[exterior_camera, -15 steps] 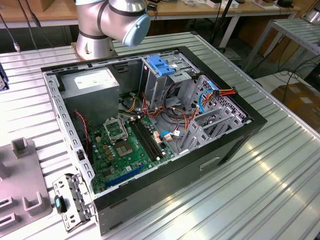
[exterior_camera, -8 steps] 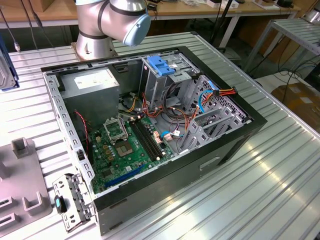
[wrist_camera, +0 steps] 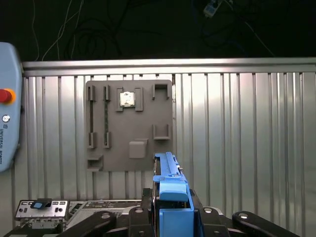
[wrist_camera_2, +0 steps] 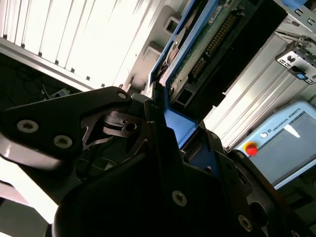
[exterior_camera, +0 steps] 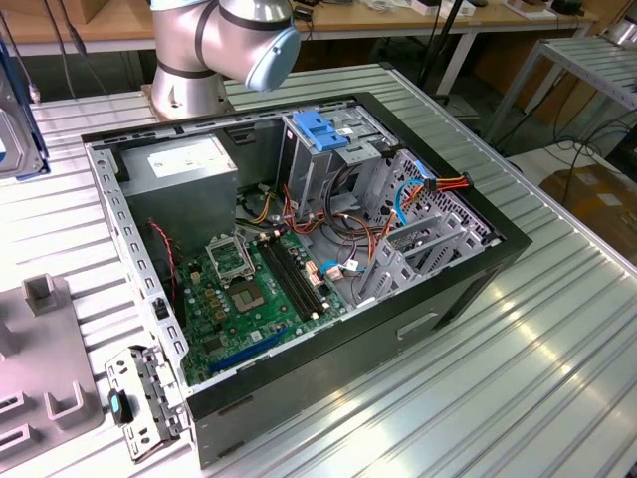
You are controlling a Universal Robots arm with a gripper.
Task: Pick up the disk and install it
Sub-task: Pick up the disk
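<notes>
So the fingers (wrist_camera_2: 150, 112) of the gripper (wrist_camera: 172, 210) are clamped on the disk (wrist_camera: 167, 170), pinching it at one end by its blue rail. In the first wrist view you see it edge-on, just the blue plastic strip sticking out from between the black finger parts. In the second wrist view the disk (wrist_camera_2: 197, 54) shows its green circuit board side and connector row, with the blue rail running along the edge.

It's held up in the air over the ribbed metal tabletop (wrist_camera: 247, 148), above the edge of a grey fixture plate (wrist_camera: 129, 128) with little slots and blocks on it. The teach pendant (wrist_camera: 7, 103) with its red button lies off to the side.

In the exterior view the open computer case (exterior_camera: 299, 383) lies on its side on the tabletop, arm base (exterior_camera: 199, 60) behind it. Inside are the green motherboard (exterior_camera: 249, 289), the grey power supply (exterior_camera: 189, 169) and the metal drive cage with a blue latch (exterior_camera: 318, 129) on top. The disk isn't in the case yet.
</notes>
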